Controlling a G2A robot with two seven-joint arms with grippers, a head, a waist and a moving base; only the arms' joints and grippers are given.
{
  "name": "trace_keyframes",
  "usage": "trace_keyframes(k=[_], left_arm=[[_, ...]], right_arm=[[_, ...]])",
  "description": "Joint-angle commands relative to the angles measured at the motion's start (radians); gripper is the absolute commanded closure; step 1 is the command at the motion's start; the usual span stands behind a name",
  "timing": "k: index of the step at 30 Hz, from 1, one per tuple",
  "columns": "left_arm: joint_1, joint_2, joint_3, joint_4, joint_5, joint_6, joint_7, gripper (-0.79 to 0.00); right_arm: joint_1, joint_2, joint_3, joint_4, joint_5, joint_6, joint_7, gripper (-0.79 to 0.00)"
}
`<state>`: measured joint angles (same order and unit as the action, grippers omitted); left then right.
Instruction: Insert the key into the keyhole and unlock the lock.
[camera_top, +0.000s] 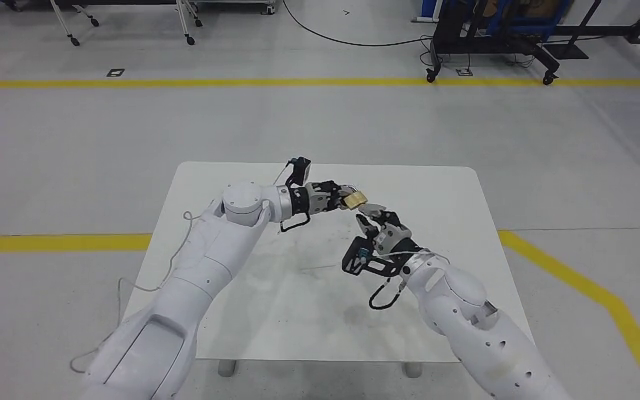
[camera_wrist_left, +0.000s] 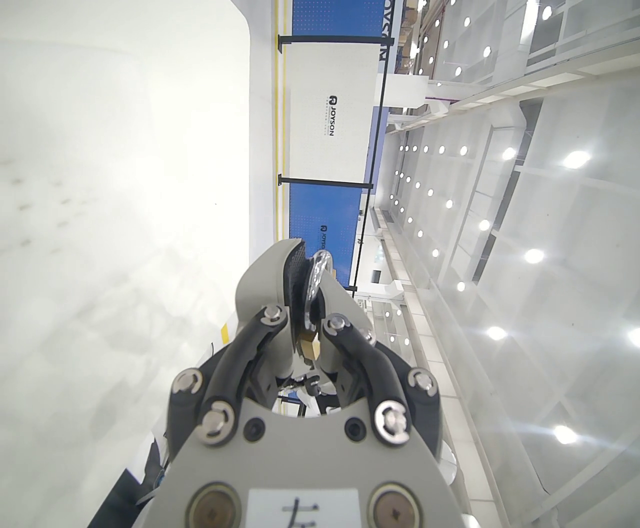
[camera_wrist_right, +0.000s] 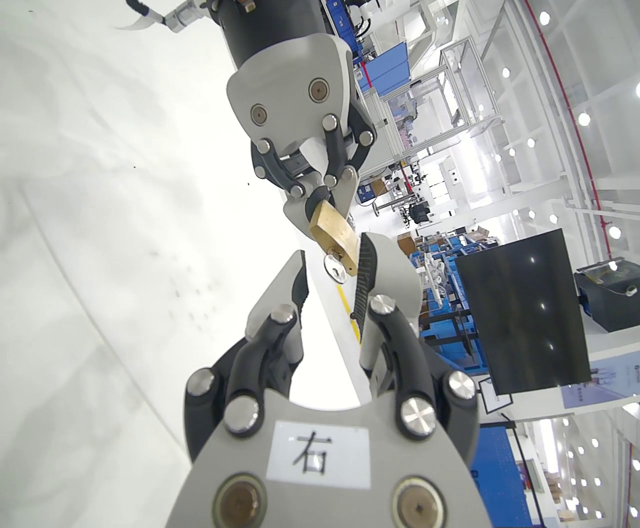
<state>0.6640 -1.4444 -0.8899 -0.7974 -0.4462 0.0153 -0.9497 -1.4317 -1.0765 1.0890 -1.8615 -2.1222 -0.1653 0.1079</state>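
A brass padlock (camera_wrist_right: 334, 231) hangs in the air over the middle of the white table (camera_top: 240, 310). My left gripper (camera_wrist_right: 320, 205) is shut on its shackle end. In the left wrist view the silver shackle (camera_wrist_left: 320, 272) sits pinched at the left gripper (camera_wrist_left: 312, 265) tips, with a bit of brass (camera_wrist_left: 310, 348) behind. A small silver key head (camera_wrist_right: 334, 267) sticks out of the lock's free end. My right gripper (camera_wrist_right: 332, 277) stands open around that key head, one finger (camera_wrist_right: 371, 270) close beside the lock body. From the top, the padlock (camera_top: 355, 200) lies between left gripper (camera_top: 338, 197) and right gripper (camera_top: 373, 214).
Both arms meet above the table's centre, the left one from the near left, the right one from the near right. A thin cable (camera_top: 120, 300) hangs off the table's left edge. Yellow floor lines (camera_top: 300, 82) and wheeled frames lie far behind.
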Motion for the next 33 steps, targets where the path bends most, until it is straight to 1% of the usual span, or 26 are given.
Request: trace_keyframes(k=[1, 2, 8, 10, 13, 15, 21, 27, 33], left_arm=[[0.0, 0.0, 0.0, 0.001, 0.002, 0.0, -0.001, 0.0], [-0.001, -0.001, -0.001, 0.001, 0.003, -0.001, -0.002, 0.0], [-0.001, -0.002, 0.0, 0.002, 0.016, -0.002, -0.005, 0.0], [0.0, -0.003, 0.002, 0.0, 0.022, -0.005, -0.005, 0.0], [0.001, -0.003, 0.006, -0.005, 0.036, -0.015, -0.014, 0.0], [0.001, -0.004, 0.009, -0.009, 0.048, -0.027, -0.017, 0.0], [0.005, -0.004, 0.012, -0.021, 0.078, -0.062, -0.014, 0.0], [0.012, -0.001, 0.013, -0.038, 0.11, -0.099, -0.016, 0.0], [0.016, 0.0, 0.005, -0.047, 0.118, -0.107, -0.012, 0.0]], right_arm=[[0.001, -0.001, 0.002, 0.003, 0.003, -0.003, 0.003, -0.139], [0.001, -0.002, 0.002, 0.004, 0.003, -0.008, 0.005, 0.0], [0.001, -0.006, 0.003, 0.012, 0.012, -0.033, -0.011, 0.0], [0.0, -0.008, 0.004, 0.015, 0.037, -0.039, -0.017, 0.0], [-0.002, -0.012, 0.017, 0.031, 0.116, -0.042, -0.032, 0.0], [-0.006, -0.016, 0.03, 0.043, 0.198, -0.049, -0.05, 0.0], [-0.018, -0.018, 0.084, 0.081, 0.424, -0.128, -0.122, 0.0], [-0.034, -0.016, 0.129, 0.109, 0.557, -0.193, -0.184, 0.0], [-0.041, -0.014, 0.157, 0.114, 0.599, -0.217, -0.197, 0.0]])
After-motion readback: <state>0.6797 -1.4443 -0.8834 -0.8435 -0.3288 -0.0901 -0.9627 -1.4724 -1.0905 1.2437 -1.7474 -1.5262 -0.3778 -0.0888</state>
